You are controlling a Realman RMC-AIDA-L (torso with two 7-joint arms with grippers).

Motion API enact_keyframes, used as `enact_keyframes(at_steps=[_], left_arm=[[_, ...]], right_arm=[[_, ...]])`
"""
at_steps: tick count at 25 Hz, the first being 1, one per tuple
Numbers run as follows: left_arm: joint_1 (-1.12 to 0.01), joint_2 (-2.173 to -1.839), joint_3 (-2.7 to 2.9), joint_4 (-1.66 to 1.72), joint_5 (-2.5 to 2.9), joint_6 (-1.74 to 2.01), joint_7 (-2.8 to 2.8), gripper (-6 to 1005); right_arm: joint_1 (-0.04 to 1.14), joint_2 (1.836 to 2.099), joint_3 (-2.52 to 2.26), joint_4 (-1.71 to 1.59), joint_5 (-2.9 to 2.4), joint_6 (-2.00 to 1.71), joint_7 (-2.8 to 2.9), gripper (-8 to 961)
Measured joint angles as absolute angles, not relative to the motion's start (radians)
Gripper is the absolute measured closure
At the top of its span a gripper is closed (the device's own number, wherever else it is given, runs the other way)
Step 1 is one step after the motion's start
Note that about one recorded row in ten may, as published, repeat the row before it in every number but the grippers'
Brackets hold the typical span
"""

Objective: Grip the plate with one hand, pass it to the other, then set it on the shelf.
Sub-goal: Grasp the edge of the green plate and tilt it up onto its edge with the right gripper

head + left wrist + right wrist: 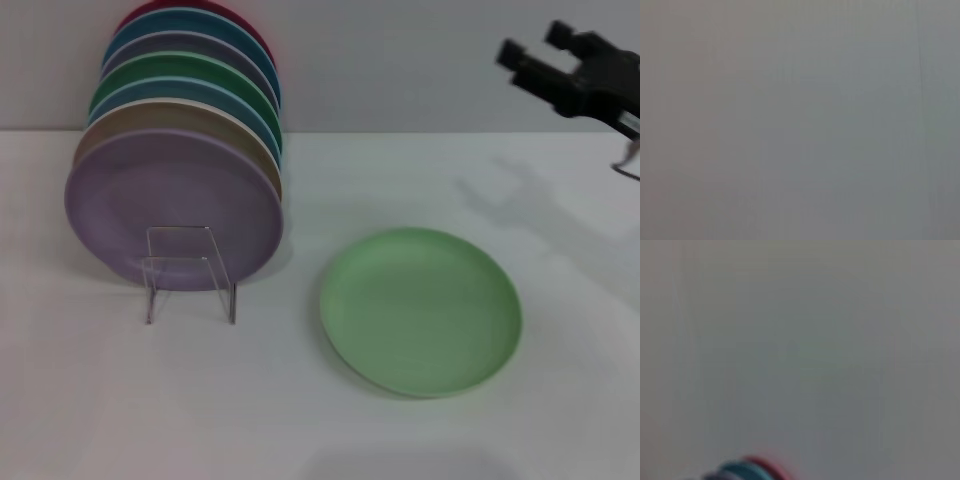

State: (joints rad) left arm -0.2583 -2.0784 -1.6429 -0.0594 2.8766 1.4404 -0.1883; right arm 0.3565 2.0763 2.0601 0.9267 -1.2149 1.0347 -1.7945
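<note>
The pale mint-green plate lies flat on the white table, right of centre. The wire plate rack stands at the left and holds several upright plates; a lilac-purple plate is at the front and a darker green one farther back. My right gripper hangs in the air at the upper right, behind and to the right of the mint plate, apart from it, open and empty. My left gripper is out of view. The right wrist view shows mostly a plain grey surface, with the tops of some racked plates at the bottom edge.
The table's far edge meets a plain grey wall. Bare table lies in front of the plate and between plate and rack. The left wrist view shows only a plain grey surface.
</note>
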Motion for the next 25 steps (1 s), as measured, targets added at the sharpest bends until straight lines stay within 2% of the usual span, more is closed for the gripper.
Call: enact_keyframes(at_steps=[4, 9, 14, 25], left_arm=[[-0.258, -2.078, -1.643, -0.06, 2.877, 1.44, -0.192, 137], [-0.258, -2.078, -1.642, -0.063, 2.879, 1.441, -0.193, 138], [-0.259, -2.078, -1.638, -0.063, 2.879, 1.44, -0.193, 138], [-0.264, -2.078, -1.629, -0.067, 2.879, 1.447, -0.194, 138]], right_arm=[[0.338, 2.077, 1.919, 1.292, -1.701, 0.89, -1.274, 140], [0.385, 2.071, 1.905, 1.435, -2.102, 1.007, -0.781, 140], [0.475, 2.054, 1.921, 1.406, -2.362, 1.16, -0.516, 140], [0.589, 2.052, 1.931, 1.185, -2.521, 1.233, -0.476, 140]])
